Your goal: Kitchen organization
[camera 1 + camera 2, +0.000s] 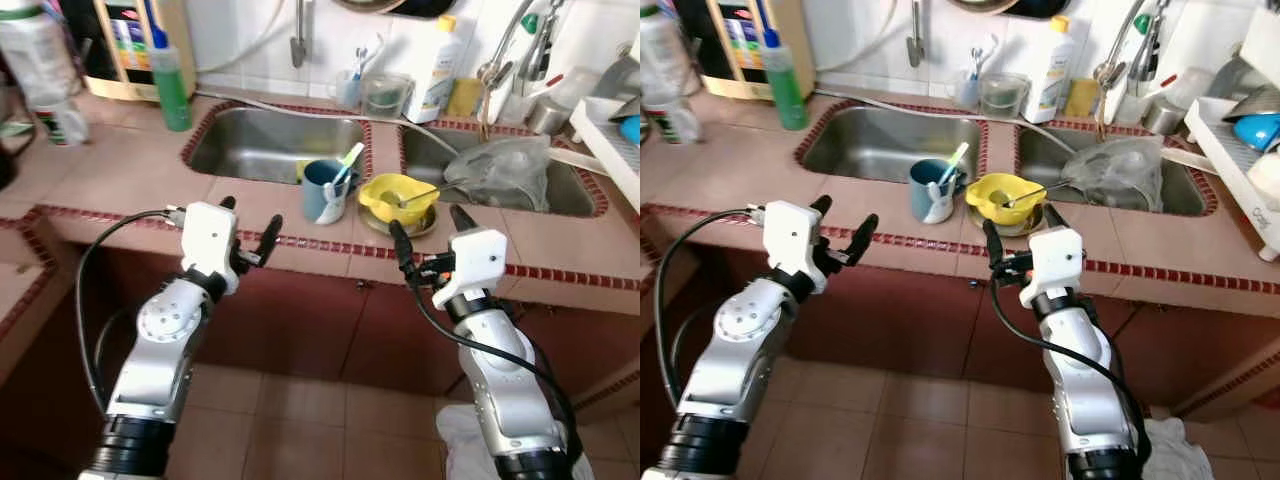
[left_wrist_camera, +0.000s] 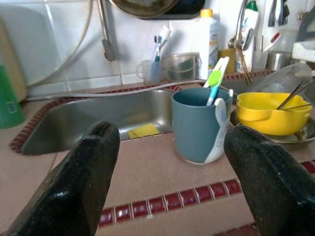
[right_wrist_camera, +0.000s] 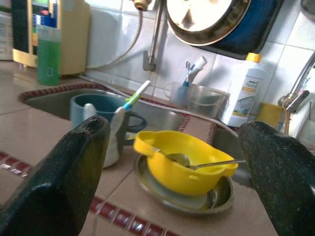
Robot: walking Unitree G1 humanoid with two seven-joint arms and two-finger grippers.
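A blue mug [image 1: 322, 190] holding a green-and-white toothbrush [image 1: 348, 163] stands on the tiled counter between the two sinks. Beside it a yellow bowl [image 1: 396, 197] with a spoon rests on a metal plate [image 3: 184, 193]. My left gripper [image 1: 252, 225] hovers open at the counter's front edge, a little left of the mug [image 2: 197, 125]. In front of the yellow bowl [image 3: 182, 162], my right gripper [image 1: 428, 238] is also open, with nothing between its fingers.
The left sink [image 1: 270, 145] holds a yellow sponge [image 2: 143, 131]; the right sink [image 1: 500, 175] holds a grey plastic bag. A green bottle [image 1: 170, 85], a white detergent bottle [image 1: 436, 70], a cup of toothbrushes [image 1: 352, 85] and a dish rack [image 1: 615, 130] line the counter.
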